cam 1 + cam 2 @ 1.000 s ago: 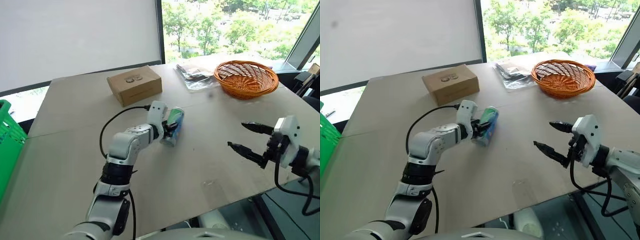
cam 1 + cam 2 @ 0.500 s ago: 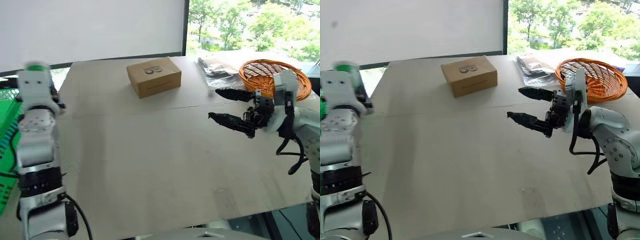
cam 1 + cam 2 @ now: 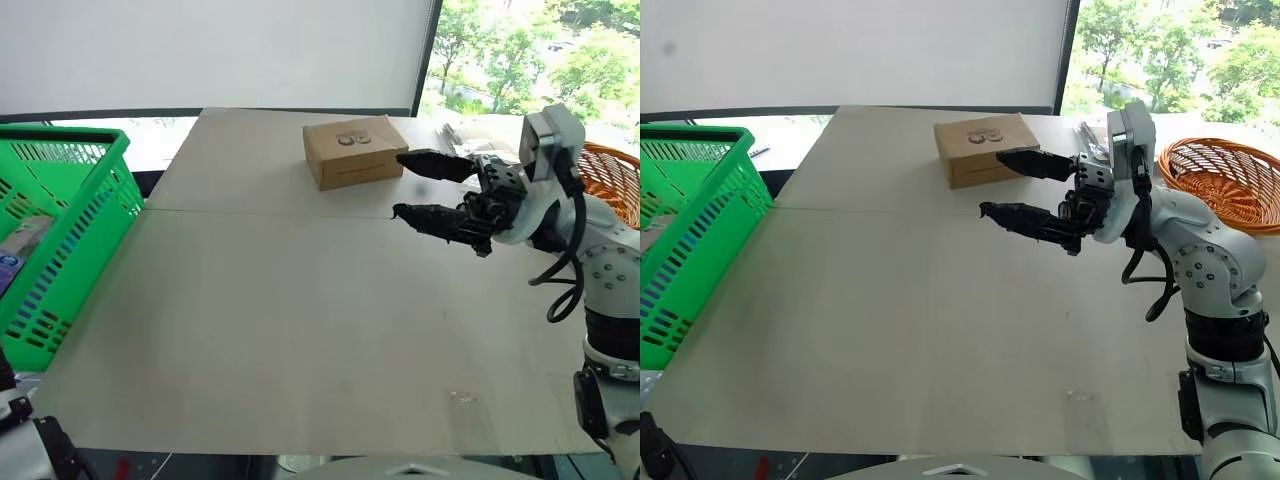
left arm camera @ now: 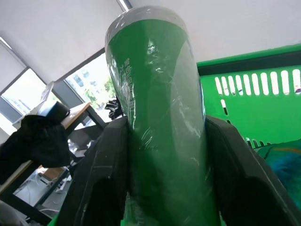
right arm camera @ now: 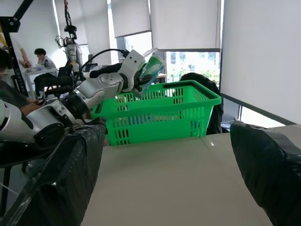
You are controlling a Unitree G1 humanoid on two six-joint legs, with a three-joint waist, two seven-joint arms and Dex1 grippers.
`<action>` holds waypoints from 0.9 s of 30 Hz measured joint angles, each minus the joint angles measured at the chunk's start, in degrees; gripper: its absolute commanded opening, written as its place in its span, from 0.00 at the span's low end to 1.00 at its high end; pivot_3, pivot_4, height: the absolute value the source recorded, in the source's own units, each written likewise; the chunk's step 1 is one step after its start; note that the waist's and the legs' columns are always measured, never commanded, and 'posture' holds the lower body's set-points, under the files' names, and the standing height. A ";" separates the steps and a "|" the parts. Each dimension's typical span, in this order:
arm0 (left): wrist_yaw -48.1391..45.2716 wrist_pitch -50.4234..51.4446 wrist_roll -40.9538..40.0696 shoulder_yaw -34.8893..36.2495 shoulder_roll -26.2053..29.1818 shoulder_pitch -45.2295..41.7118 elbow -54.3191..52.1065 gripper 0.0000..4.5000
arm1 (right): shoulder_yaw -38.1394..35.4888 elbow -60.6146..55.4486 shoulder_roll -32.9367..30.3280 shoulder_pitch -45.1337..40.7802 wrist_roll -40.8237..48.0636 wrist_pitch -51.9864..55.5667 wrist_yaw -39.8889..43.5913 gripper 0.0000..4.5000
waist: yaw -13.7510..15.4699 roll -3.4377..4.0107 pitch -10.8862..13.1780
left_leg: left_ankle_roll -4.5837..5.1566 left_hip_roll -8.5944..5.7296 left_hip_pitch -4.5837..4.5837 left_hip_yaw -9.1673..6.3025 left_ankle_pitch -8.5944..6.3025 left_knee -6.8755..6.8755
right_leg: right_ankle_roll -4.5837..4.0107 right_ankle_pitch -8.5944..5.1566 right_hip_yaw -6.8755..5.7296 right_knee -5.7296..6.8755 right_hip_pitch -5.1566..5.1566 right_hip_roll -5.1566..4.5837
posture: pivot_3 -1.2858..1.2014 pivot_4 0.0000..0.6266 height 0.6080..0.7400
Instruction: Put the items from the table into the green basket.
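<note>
The left end effector (image 5: 146, 74) is up over the green basket (image 5: 160, 115), and it is pinching the green-and-white can (image 4: 155, 117) between its two black fingers (image 4: 101, 179). In the left wrist view the can stands up between those fingers, and the slotted green wall of the basket is right behind it. From the right wrist view, the can looks to be over the near rim of the basket and not yet down inside. The basket sits just past the left edge of the table (image 3: 300, 320). Something purple with a pale label lies at the bottom of the basket, and I think it is the purple pack (image 3: 22, 243). So the step in hand looks like dropping the can in. The next move needs the left fingers to open wide so the can falls in, and it should be well inside the rim first so it does not bounce off the edge. The right end effector (image 3: 420, 187) hangs over the middle of the table with its fingers spread wide and nothing in them. Its tips are near the brown cardboard box (image 3: 356, 150), which stays where it is. An orange wicker basket (image 3: 1225, 180) sits at the far right.
</note>
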 measured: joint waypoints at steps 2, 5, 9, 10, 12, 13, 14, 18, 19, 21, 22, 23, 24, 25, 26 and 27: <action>-1.27 -0.01 -0.62 -0.12 -0.01 -0.03 0.12 1.00 | 0.19 0.05 0.28 0.01 -0.37 -0.29 0.04 1.00 | 0.22 0.00 -0.19 | 0.00 -0.02 0.00 -0.01 0.00 0.00 | 0.00 0.00 -0.01 0.02 0.00 -0.01 | 0.62 0.01 1.00; -2.68 -1.83 -1.17 -2.04 -0.54 -1.10 1.18 1.00 | 0.40 0.00 0.34 0.36 -1.47 -0.73 0.03 1.00 | 0.41 -0.02 -0.36 | -0.01 -0.04 0.03 -0.03 0.01 0.03 | 0.00 0.00 -0.03 0.15 0.00 -0.02 | 0.62 0.01 1.00; -9.60 -3.00 -8.83 -1.56 -5.23 -2.98 -1.25 1.00 | 1.01 -0.24 -1.60 5.52 -6.50 -3.71 0.44 1.00 | 0.58 -0.09 -1.18 | -0.01 -0.09 0.01 -0.05 0.02 0.12 | -0.01 0.00 -0.06 0.26 0.01 -0.09 | 0.60 0.02 1.00; -12.10 -3.16 -10.65 -1.69 -6.31 -1.93 -3.08 1.00 | 1.68 -0.09 -2.62 7.34 -8.64 -5.08 0.76 1.00 | 0.55 -0.09 -1.34 | -0.01 -0.13 0.04 -0.02 0.02 0.12 | -0.01 0.00 -0.05 0.29 0.02 -0.13 | 0.60 0.02 1.00; -18.50 -2.69 -13.54 -3.69 -8.50 6.59 -10.97 1.00 | 3.49 1.89 -2.96 12.57 -16.58 -10.94 -0.16 1.00 | -0.05 0.04 -1.79 | 0.03 -0.13 0.18 0.31 -0.01 0.11 | -0.01 0.00 0.17 0.38 0.02 -0.20 | 0.60 0.02 1.00; -20.80 -2.26 -13.91 -5.73 -9.37 10.81 -13.90 1.00 | 4.26 3.53 -2.83 14.57 -20.02 -13.36 -1.25 1.00 | -0.47 0.16 -1.81 | 0.08 -0.10 0.25 0.61 -0.04 0.11 | -0.01 0.00 0.32 0.39 0.00 -0.21 | 0.60 0.02 1.00; -22.62 -1.84 -14.51 -7.55 -10.59 14.55 -16.68 1.00 | 4.46 4.85 -2.68 16.60 -22.69 -15.53 -2.08 1.00 | -0.92 0.24 -1.81 | 0.11 -0.10 0.24 0.64 -0.04 0.11 | 0.00 0.00 0.36 0.43 -0.04 -0.22 | 0.59 0.02 1.00; -27.05 0.29 -17.80 -14.66 -19.13 27.77 -27.21 1.00 | 4.47 9.62 -2.16 26.55 -29.76 -22.50 -3.72 1.00 | -1.60 0.25 -1.86 | 0.13 0.04 0.31 0.68 -0.04 0.29 | -0.01 -0.01 0.39 0.66 -0.04 -0.05 | 0.59 0.02 1.00; -27.39 0.81 -18.26 -16.28 -20.52 29.80 -30.06 1.00 | 4.45 10.65 -2.09 28.67 -30.88 -23.99 -3.69 1.00 | -1.56 0.28 -1.84 | 0.13 0.12 0.35 0.65 -0.05 0.39 | -0.03 -0.02 0.35 0.73 0.01 0.03 | 0.59 0.02 1.00; -28.24 0.79 -18.74 -18.72 -21.96 32.50 -34.75 1.00 | 4.36 12.47 -1.45 31.65 -32.91 -26.96 -4.04 1.00 | -1.59 0.53 -1.87 | 0.13 0.30 0.48 0.66 -0.04 0.60 | -0.14 0.01 0.29 0.74 0.20 0.23 | 0.59 0.01 1.00; -28.53 0.78 -18.94 -19.87 -22.53 33.10 -35.87 1.00 | 4.36 13.34 -1.28 32.48 -33.58 -27.74 -4.20 1.00 | -1.61 0.84 -1.77 | 0.13 0.35 0.75 0.67 -0.04 0.71 | -0.23 -0.05 0.27 0.74 0.50 0.30 | 0.59 0.01 1.00; -28.66 0.76 -19.08 -20.91 -23.74 33.46 -36.75 1.00 | 4.36 14.61 -0.95 33.38 -34.54 -29.05 -4.59 1.00 | -1.69 1.16 -1.73 | 0.14 0.37 1.08 0.76 -0.04 0.77 | -0.11 -0.25 0.33 0.74 0.83 0.37 | 0.59 0.01 1.00; -28.74 0.70 -19.21 -21.80 -24.69 33.47 -36.97 1.00 | 4.27 15.86 -0.58 33.96 -35.14 -29.87 -5.06 1.00 | -1.80 1.44 -1.59 | 0.15 0.40 1.29 0.78 -0.05 0.83 | -0.07 -0.30 0.33 0.72 1.20 0.44 | 0.59 0.00 1.00; -28.81 0.50 -19.38 -22.41 -25.38 33.48 -37.03 1.00 | 4.02 16.85 -0.27 34.31 -35.42 -30.58 -5.38 1.00 | -2.20 1.64 -1.46 | 0.14 0.44 1.59 0.79 -0.05 0.90 | -0.06 -0.30 0.30 0.69 1.61 0.53 | 0.59 0.00 1.00; -28.81 0.14 -19.50 -22.55 -26.19 33.46 -37.08 1.00 | 3.54 17.59 -0.18 34.64 -35.66 -31.26 -5.74 1.00 | -2.61 1.69 -1.48 | 0.14 0.44 1.98 0.83 -0.05 0.91 | -0.06 -0.31 0.28 0.69 1.73 0.58 | 0.59 0.00 1.00; -28.79 -0.04 -19.59 -22.57 -26.53 33.42 -37.09 1.00 | 2.84 18.34 -0.19 35.02 -35.80 -32.00 -6.01 1.00 | -3.04 1.72 -1.46 | 0.14 0.44 2.14 0.90 -0.05 0.91 | -0.06 -0.31 0.27 0.70 1.86 0.88 | 0.59 0.00 1.00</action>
